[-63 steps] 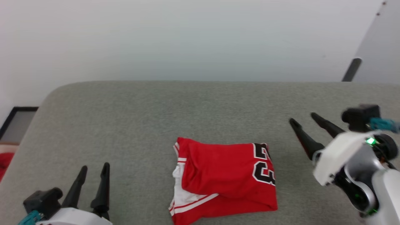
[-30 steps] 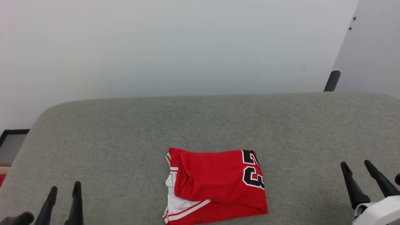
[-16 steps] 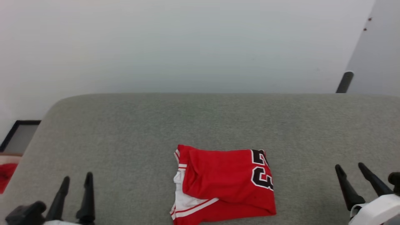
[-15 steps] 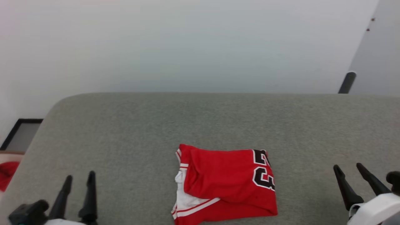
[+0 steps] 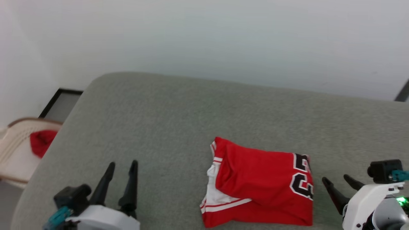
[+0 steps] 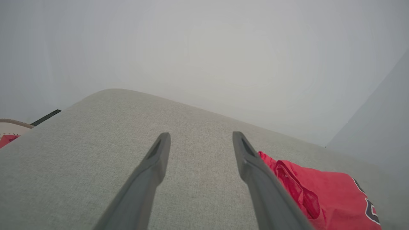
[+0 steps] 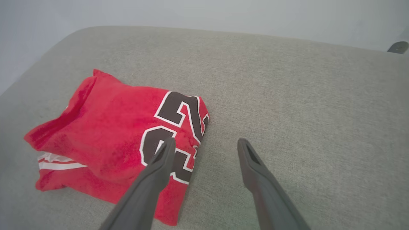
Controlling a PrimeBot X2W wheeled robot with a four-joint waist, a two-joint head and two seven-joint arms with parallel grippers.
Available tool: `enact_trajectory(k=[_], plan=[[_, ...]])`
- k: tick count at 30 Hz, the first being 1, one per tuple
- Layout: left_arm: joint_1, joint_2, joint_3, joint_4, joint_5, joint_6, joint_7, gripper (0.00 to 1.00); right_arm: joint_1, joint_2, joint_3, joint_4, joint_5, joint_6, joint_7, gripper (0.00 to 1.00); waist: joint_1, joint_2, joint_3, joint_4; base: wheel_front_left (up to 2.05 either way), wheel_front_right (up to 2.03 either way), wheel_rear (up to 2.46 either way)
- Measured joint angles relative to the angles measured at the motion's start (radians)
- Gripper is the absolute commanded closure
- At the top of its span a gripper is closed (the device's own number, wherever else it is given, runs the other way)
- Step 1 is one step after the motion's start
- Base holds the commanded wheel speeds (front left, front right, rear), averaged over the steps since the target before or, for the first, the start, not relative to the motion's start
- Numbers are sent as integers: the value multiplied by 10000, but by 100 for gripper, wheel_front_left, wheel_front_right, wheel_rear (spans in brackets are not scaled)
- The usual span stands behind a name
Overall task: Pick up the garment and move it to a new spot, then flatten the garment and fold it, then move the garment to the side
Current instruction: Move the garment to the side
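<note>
Centrally on grey cushion (image 5: 159, 111), folded red garment (image 5: 258, 182); flanking it, left gripper (image 5: 123, 163) and right gripper (image 5: 335, 178), jaws spread, holding nothing.

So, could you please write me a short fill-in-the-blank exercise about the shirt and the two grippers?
1. The garment bears black lettering outlined in ____.
2. The left gripper and the right gripper are both ____.
3. On the grey padded surface, the garment lies nearer the ____ gripper.
Missing words: white; open; right.
</note>
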Motion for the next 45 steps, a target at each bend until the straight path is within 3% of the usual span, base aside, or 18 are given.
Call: enact_trajectory(k=[8,22,23,24,36,45], plan=[[-728,-334,-324,399,98,-184,-69,0,-477,-96,203,644,173,0,1584,0,0,0,776,659,0,0,0],[-1282,-571,-495,1001,77,-439,-186,0,-1601,77,322,1787,-71,0,2771,0,0,0,1702,1341,0,0,0],[-1283,-571,-485,1037,71,-453,-188,0,-1685,58,359,1852,-73,0,2886,54,0,0,1726,1366,0,0,0],[-1284,-570,-472,1062,36,-481,-194,0,-1758,48,399,1902,-58,-2,2980,100,0,0,1742,1382,0,0,0],[-1302,-506,-284,1227,-63,-481,-332,0,-2163,-240,767,1941,201,10,3346,100,0,0,1678,1151,0,0,0],[-1254,-339,-109,1095,-61,-428,-397,0,-2582,-1244,1087,1005,192,8,3756,100,0,0,1534,665,0,0,0]])
